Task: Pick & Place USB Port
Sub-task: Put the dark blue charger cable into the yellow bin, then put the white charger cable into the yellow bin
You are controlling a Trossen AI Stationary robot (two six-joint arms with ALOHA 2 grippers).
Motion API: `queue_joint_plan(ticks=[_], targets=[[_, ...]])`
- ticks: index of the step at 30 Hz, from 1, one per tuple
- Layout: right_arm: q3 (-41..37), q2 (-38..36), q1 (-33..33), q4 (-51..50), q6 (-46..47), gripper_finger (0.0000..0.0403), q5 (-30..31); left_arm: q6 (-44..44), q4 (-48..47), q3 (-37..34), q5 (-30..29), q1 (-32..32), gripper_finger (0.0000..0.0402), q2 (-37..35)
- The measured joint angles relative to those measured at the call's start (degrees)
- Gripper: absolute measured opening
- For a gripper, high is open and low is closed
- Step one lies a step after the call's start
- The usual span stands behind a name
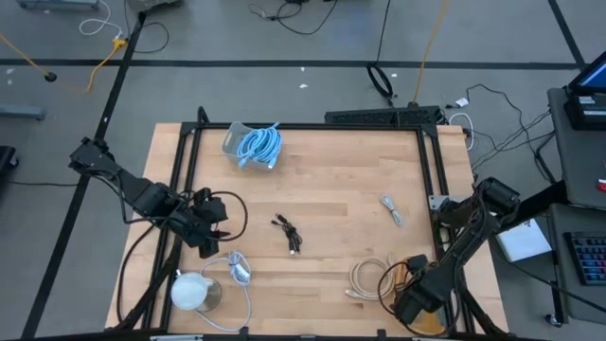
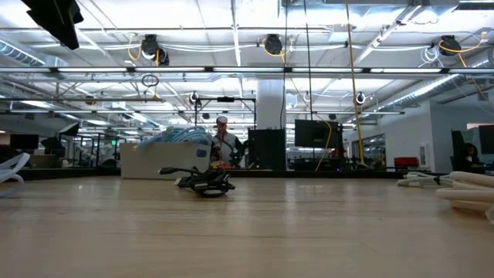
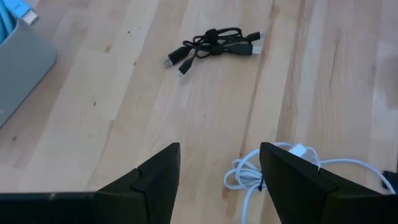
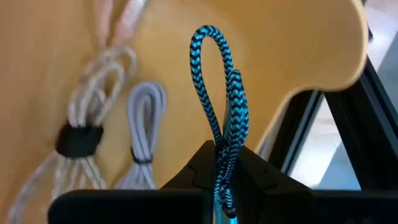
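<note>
My left gripper [image 1: 216,225] [image 3: 219,155] hovers open near the table's left edge. A coiled white cable [image 3: 273,177] [image 1: 237,270] lies on the table by one of its fingers. Farther toward the middle lies a tied black USB cable [image 3: 211,46] [image 1: 287,233] [image 2: 204,184]. My right gripper [image 1: 415,282] [image 4: 227,152] is at the near right corner, shut on a blue-and-black braided cable [image 4: 217,93]. Below it lie a beige cable bundle [image 4: 81,140] [image 1: 365,278] and a grey cable [image 4: 146,121]. My right gripper pinches the braided cable between its two fingers. A folded loop [image 4: 208,43] of it stands out past the fingertips, clear of the table. The fingers hide the rest of the cable.
A grey bin [image 1: 237,140] [image 3: 18,68] with a light blue cable [image 1: 260,144] stands at the far left. A small silver cable [image 1: 391,209] lies right of centre. A white round object [image 1: 189,291] sits at the near left corner. Black frame rails [image 1: 431,180] border the table.
</note>
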Motion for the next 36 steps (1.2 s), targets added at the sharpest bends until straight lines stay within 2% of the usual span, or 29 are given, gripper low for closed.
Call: queue_joint_plan(ticks=[8,18,24,31,36], targets=[[-2.41,-3.4,-2.78,0.11,-0.29,0.0018,0.76,-0.53,0.11,0.0,-0.35,0.0,0.0223,0.0],[-7.16,-8.2,-4.9,7.28,-0.37,0.0022,-0.77,-2.01,0.06,0.0,-0.89,-1.17,0.0223,0.01],[-9.52,-8.24,-4.9,12.75,-1.15,0.0062,-0.75,-3.53,-1.1,0.0,-2.36,-2.78,0.0223,0.0],[-9.76,-8.24,-4.9,12.62,-1.86,0.012,-0.48,-4.57,-2.61,0.0,-2.89,-3.17,0.0223,0.0],[-7.5,-8.95,-5.29,8.64,-3.08,0.0152,6.71,-4.76,-2.69,0.0,-2.93,-3.17,0.0223,0.0]])
